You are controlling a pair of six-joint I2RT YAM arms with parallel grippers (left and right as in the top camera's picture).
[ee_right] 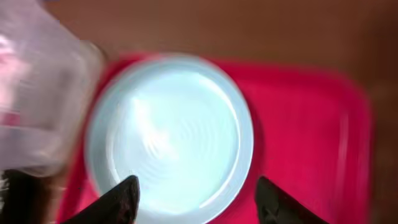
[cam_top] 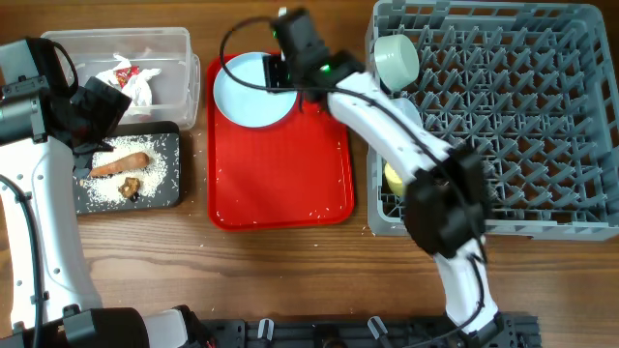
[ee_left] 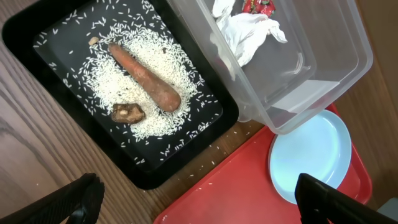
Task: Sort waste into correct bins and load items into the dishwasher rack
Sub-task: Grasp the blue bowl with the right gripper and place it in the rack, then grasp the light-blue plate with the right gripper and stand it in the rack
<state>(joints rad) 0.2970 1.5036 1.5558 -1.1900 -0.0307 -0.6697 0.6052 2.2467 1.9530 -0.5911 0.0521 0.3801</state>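
Note:
The pale blue plate lies on the far left corner of the red tray. My right gripper moves fast, partly open, well above the plate, one finger over its rim and one beyond its edge. My left gripper is open and empty, high above the bins. The clear tub holds the white napkin and red wrapper. The black tray holds the carrot, a brown lump and rice crumbs. The spoon is out of view.
The grey dishwasher rack stands at the right, with the pale green bowl and yellow cup along its left side. My right arm crosses the rack's left edge. A few rice grains lie on the red tray and the wooden table.

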